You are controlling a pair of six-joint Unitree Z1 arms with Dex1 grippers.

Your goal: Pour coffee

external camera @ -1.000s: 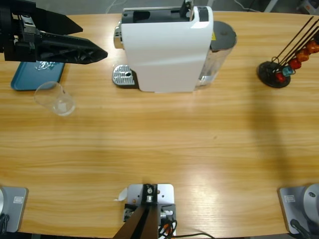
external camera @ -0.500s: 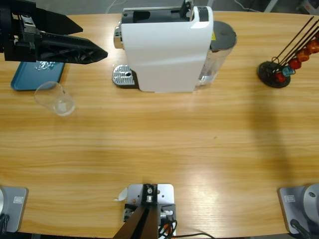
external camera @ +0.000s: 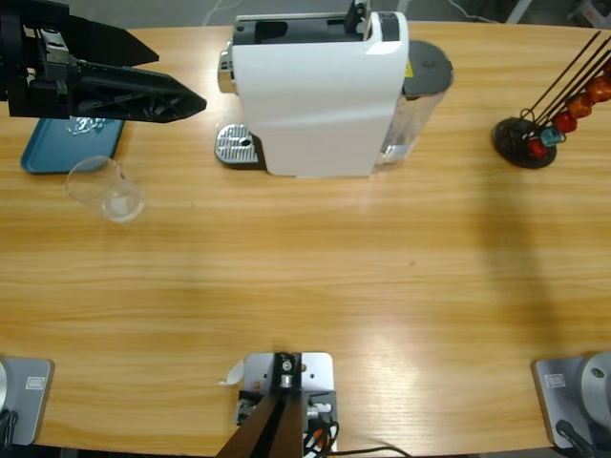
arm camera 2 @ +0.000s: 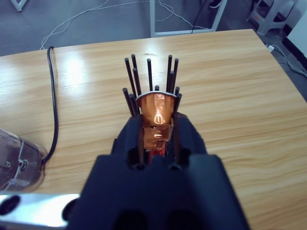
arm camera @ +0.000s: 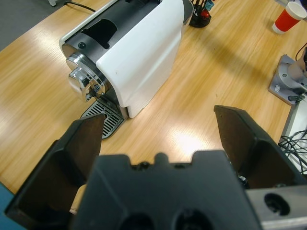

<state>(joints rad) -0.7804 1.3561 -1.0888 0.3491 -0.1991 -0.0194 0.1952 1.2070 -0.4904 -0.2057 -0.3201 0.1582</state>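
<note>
Left pincer (external camera: 181, 103), upper left of the high view, hangs over the desk (external camera: 315, 267) with jaws wide apart and nothing between them; in the left wrist view it faces the coffee machine (arm camera: 129, 57) and its drip grille (arm camera: 103, 120).

A glass (external camera: 107, 189) stands upright on the desk just below a blue tray (external camera: 48, 153), which the arm partly hides. No coffee can be made out in the glass.

Right pincer (arm camera 2: 156, 132) is closed on a copper capsule (arm camera 2: 157, 112) among the thin black rods of the capsule rack (arm camera 2: 151, 76). In the high view this pincer is out of frame; only the rack (external camera: 530, 138) shows at the upper right edge, cut off.
</note>
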